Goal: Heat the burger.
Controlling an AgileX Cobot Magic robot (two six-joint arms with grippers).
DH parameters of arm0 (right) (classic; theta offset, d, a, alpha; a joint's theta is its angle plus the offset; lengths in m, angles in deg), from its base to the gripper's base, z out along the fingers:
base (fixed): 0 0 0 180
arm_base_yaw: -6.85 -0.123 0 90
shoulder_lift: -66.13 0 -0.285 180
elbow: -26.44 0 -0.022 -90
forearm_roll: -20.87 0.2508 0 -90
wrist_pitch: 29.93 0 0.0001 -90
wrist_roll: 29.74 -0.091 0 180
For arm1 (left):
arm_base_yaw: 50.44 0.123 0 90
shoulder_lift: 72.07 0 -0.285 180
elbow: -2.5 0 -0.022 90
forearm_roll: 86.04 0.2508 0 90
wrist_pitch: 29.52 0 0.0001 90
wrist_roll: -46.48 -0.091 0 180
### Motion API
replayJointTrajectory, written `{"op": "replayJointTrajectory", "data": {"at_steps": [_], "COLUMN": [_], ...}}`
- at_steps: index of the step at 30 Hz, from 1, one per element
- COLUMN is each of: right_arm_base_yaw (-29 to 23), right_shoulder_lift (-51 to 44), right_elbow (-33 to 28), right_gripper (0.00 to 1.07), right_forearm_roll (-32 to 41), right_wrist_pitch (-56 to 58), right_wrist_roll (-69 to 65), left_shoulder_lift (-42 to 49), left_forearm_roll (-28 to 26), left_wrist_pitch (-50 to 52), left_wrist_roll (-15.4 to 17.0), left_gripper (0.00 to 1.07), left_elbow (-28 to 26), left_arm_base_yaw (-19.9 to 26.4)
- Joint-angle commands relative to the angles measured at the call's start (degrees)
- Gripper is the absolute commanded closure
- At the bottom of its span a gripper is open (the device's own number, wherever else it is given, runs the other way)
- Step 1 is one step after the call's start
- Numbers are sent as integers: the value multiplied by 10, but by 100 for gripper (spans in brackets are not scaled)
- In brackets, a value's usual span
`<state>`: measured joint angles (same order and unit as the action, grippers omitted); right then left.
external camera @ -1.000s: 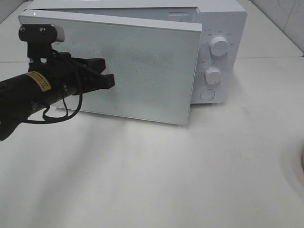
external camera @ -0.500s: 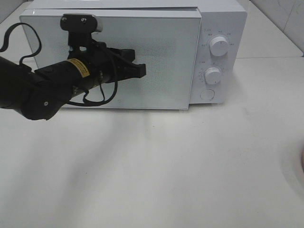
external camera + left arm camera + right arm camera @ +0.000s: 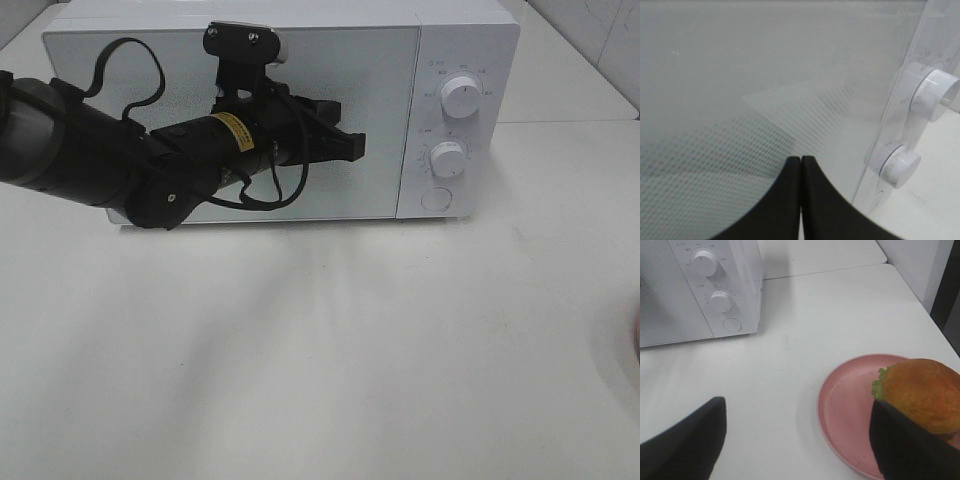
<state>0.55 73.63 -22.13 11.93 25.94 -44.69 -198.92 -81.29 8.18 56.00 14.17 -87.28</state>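
The microwave door [image 3: 235, 120] is being pressed by the clenched left end effector [image 3: 350, 147]; flush seating should be verified. The burger [image 3: 922, 395] is resting on the pink plate [image 3: 850, 412], lower right, beneath the released right end effector [image 3: 795, 440].

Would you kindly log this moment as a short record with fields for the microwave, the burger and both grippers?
microwave: door looks shut
burger: on pink plate, outside the microwave
left gripper: fingers together, tips at the door glass
right gripper: open, holding nothing, above the table near the plate
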Motion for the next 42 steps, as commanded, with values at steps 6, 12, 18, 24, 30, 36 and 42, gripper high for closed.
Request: {"op": "replayJointTrajectory", "data": {"at_steps": [6, 12, 18, 24, 30, 36, 42], "right_arm_base_yaw": [2, 2, 2, 2, 2, 2, 2], "right_shoulder_lift": [-14, -14, -14, -14, -14, -14, -14], "right_elbow": [-2, -2, -2, -2, -2, -2, -2], "right_gripper": [32, 32, 32, 32, 32, 32, 32], "right_forearm_roll": [0, 0, 0, 0, 0, 0, 0], "right_wrist_pitch": [-2, -2, -2, -2, -2, -2, -2], "right_wrist_roll": [-1, -1, -1, -1, -1, -1, -1], "left_shoulder_lift": [3, 45, 79, 115, 148, 166, 188], "left_forearm_roll": [-90, -81, -81, -85, -87, -101, -127], "left_wrist_pitch": [-26, -152, -235, -395, -586, -744, -853], "left_wrist_roll": [-26, -36, -48, -46, -30, -13, -11], "left_gripper": [107, 107, 107, 107, 62, 5, 6], "left_elbow": [-33, -33, -33, -33, -33, -33, -33], "left_arm_base_yaw": [9, -36, -72, -105, -111, -111, -111]}}
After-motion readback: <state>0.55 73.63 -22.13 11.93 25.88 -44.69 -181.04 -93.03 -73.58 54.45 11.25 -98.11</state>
